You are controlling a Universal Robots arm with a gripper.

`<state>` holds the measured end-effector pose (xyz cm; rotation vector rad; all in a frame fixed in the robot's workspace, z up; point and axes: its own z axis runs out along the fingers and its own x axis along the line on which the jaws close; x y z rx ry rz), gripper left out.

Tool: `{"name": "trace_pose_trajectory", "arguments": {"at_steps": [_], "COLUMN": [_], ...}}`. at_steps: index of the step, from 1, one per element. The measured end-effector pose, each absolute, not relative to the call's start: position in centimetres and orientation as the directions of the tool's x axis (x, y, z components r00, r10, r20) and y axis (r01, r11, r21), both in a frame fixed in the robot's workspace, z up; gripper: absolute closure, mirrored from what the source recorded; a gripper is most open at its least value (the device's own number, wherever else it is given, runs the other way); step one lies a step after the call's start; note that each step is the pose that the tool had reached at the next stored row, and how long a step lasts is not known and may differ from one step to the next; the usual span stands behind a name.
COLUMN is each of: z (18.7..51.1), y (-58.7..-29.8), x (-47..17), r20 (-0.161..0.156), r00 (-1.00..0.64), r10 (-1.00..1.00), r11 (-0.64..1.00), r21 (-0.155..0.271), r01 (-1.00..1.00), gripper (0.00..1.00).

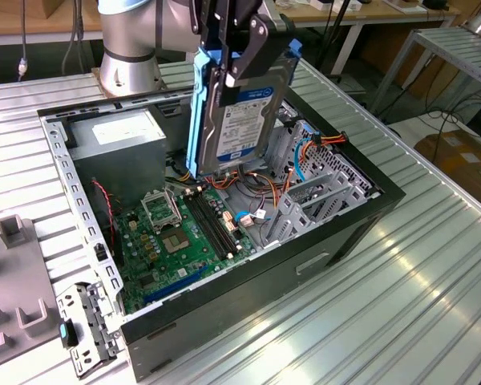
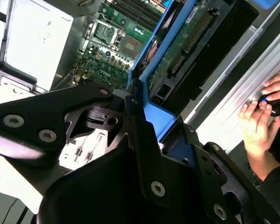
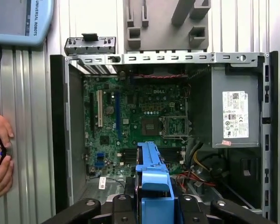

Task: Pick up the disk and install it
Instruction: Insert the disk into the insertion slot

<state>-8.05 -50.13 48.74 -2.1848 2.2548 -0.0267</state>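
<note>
A ribbed metal surface [image 1: 433,305] carries an open computer case [image 1: 224,314], lying on its side near the middle. At the case's corner toward the exterior view's left lies a small perforated metal bracket [image 1: 84,325] — just beside it, a flat grey plate [image 1: 12,281] with raised blocks. The arm's base [image 1: 128,72] stands by the case's power-supply end. A person's hands [image 3: 0,156] rest on the surface near the case's dark outer wall.

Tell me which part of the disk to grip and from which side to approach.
The upper short end, pinched across its two flat faces, coming from above, as the gripper seems to hold it now. The disk hangs upright over the open case, and that likely leaves the blue rails on its long edges free.
</note>
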Motion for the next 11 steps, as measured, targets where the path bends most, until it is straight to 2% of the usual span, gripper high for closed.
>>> {"name": "trace_pose_trajectory", "arguments": {"at_steps": [11], "z": [48.5], "y": [-51.5], "x": [-7.2], "r20": [0.021], "r00": [-0.01], "r10": [-1.0], "r11": [0.01], "r21": [-0.014], "r01": [-1.0], "gripper": [0.63]}}
